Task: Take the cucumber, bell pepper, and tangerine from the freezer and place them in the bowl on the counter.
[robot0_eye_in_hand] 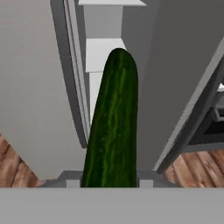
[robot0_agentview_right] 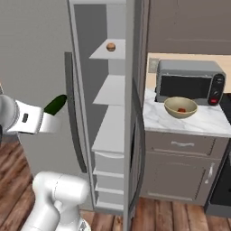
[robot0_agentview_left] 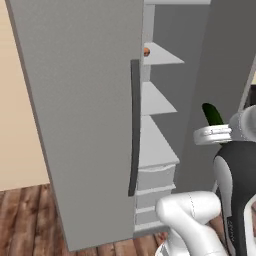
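Hand view: your gripper (robot0_eye_in_hand: 109, 181) is closed on the cucumber (robot0_eye_in_hand: 113, 127), which stands up between the fingers, pointing toward the open freezer (robot0_eye_in_hand: 105, 52).
Cucumber: held in the air outside the freezer (robot0_agentview_right: 108, 90), in front of its door handle (robot0_agentview_right: 74, 122); its dark green tip (robot0_agentview_right: 55, 104) sticks out past the wrist.
Tangerine (robot0_agentview_right: 110, 46): on the top shelf, near the front edge.
Bowl (robot0_agentview_right: 180, 107): on the counter (robot0_agentview_right: 162, 119), in front of the microwave (robot0_agentview_right: 189, 81), near the front edge.
Pepper (robot0_agentview_right: 181, 109): red, inside the bowl.
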### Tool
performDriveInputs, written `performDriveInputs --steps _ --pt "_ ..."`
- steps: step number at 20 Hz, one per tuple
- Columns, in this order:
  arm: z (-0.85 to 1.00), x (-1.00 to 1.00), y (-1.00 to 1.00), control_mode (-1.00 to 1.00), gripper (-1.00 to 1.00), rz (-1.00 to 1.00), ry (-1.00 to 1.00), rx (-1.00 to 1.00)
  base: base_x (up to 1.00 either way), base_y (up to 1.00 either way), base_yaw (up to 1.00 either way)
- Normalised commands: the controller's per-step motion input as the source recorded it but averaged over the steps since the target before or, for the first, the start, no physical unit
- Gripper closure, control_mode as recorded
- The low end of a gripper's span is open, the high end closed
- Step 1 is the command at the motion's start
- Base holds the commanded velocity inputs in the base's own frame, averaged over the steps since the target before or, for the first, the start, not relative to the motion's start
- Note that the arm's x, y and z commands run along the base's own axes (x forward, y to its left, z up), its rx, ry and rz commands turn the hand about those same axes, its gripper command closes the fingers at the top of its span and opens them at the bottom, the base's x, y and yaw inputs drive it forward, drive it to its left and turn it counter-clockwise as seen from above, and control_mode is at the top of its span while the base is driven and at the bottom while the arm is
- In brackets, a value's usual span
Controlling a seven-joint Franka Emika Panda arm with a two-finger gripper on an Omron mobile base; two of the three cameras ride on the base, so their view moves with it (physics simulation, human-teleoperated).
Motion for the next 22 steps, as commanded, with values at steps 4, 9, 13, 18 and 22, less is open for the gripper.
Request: performDriveInputs --steps 4,9,13,18,22 --pt "0.0 0.0 0.0 1.0 1.0 0.0 0.0 0.0 -1.0 0.07 0.01" --pt "0.0 0.0 0.0 1.0 1.0 0.0 0.0 0.0 -0.8 -0.06 0.02" --pt "0.0 0.0 0.0 1.0 1.0 0.0 0.0 0.0 -0.23 -0.52 0.0" --pt "0.0 0.0 0.0 1.0 1.0 0.0 0.0 0.0 -0.02 -0.68 0.0" --pt "0.0 0.0 0.0 1.0 1.0 0.0 0.0 0.0 0.0 -0.74 0.0"
